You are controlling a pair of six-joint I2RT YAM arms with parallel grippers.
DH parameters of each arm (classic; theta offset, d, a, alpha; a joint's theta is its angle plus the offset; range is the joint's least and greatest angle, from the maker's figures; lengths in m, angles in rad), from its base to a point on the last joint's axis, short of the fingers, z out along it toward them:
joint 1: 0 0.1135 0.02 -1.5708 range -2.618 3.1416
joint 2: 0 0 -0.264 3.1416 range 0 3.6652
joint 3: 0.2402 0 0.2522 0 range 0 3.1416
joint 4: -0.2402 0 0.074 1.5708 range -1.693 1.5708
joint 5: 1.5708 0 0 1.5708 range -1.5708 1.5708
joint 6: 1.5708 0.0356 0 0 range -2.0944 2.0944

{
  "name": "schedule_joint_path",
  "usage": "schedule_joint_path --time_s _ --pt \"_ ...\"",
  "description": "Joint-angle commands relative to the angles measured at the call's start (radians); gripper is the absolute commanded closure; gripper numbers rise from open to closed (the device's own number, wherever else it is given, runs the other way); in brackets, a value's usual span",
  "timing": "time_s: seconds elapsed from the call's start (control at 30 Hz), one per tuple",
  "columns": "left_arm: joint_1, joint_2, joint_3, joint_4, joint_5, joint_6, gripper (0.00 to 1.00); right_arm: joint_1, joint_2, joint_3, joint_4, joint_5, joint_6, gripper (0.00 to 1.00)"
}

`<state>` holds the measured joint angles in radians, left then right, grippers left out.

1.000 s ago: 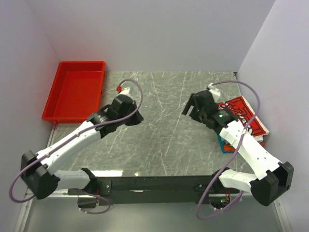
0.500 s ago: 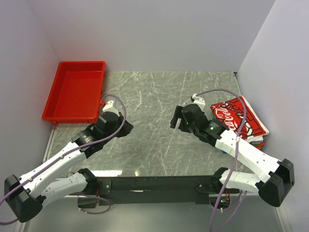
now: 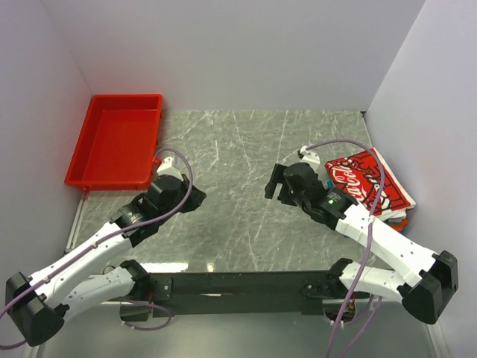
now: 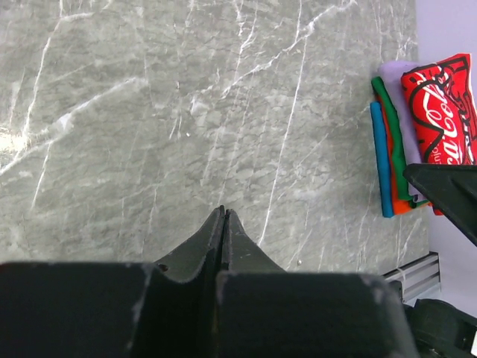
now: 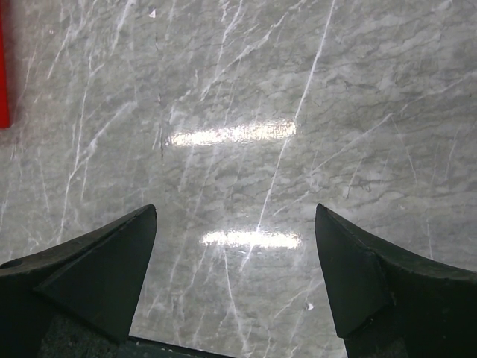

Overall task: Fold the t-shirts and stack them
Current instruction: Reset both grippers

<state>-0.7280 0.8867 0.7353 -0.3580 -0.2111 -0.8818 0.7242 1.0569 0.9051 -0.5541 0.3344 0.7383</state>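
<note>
Stack: pile of folded cloth t-shirts (image 3: 373, 186) at the right edge of the grey marble table (image 3: 238, 156), close against the right wall (image 3: 436, 112). The right arm covers its near part in the top view.
Top layer: white shirt with red print and white script (image 4: 441, 97), print facing up.
Layers under: lavender shirt (image 4: 393, 78), green shirt (image 4: 389, 127), teal shirt (image 4: 378, 160), orange shirt (image 4: 406, 207). Their edges are stepped and show as strips on the side toward the table middle.
Left gripper (image 4: 223, 213): fingers pressed together with nothing between them. It hangs over bare marble left of centre, tips pointing toward the stack and well apart from it.
Right gripper (image 5: 235, 216): jaws spread wide, holding nothing, only marble showing between the fingers (image 5: 112, 253). It sits just beside the stack's inner edge and points toward the left side.
Gap: grippers well apart, with open marble between them and on up to the back wall (image 3: 238, 60).
Tray: red rigid plastic tray (image 3: 112, 149) at the rear-left corner, against the left wall (image 3: 30, 127). Its near right corner is close to the left wrist; cannot tell if they touch.
Near edge: black base rail (image 3: 238, 283) runs along it and carries both arm bases.
</note>
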Motion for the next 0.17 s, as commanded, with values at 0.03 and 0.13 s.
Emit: schedule_joint_path --time_s 0.03,0.13 --pt "-0.004 -0.037 -0.022 0.054 -0.014 -0.013 0.97 0.006 -0.031 -0.015 0.036 0.04 -0.002 0.07" --pt "-0.004 -0.072 -0.036 0.091 -0.001 -0.009 0.95 0.007 -0.032 -0.015 0.034 0.043 -0.005 0.07"
